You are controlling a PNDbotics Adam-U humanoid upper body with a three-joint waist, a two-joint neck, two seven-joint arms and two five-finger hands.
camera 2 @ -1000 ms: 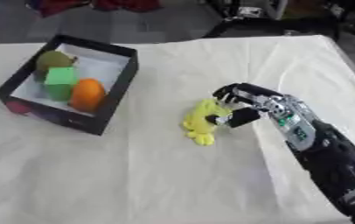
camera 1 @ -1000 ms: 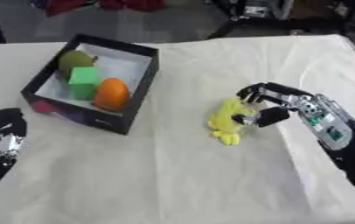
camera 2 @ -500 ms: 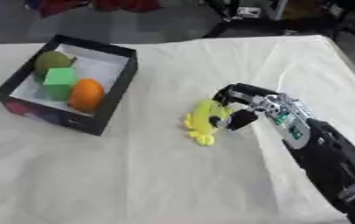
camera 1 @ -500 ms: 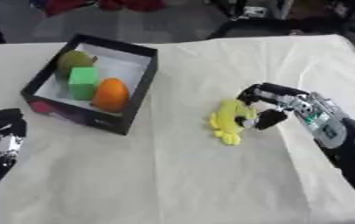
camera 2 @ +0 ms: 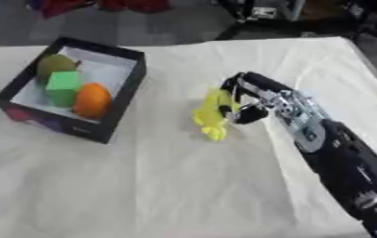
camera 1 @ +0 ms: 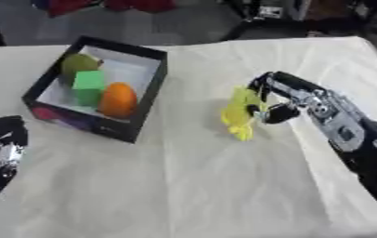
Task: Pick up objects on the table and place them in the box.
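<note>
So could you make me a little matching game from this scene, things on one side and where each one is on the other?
Things:
1. yellow object
2. orange fruit
3. green cube
4. left hand

Places:
A. idle at the lower left edge of the view
B. in the box, between the two fruits
C. just off the table, in the fingers of the right hand
D. in the box, nearest its front wall

Pairs: 1-C, 2-D, 3-B, 4-A
</note>
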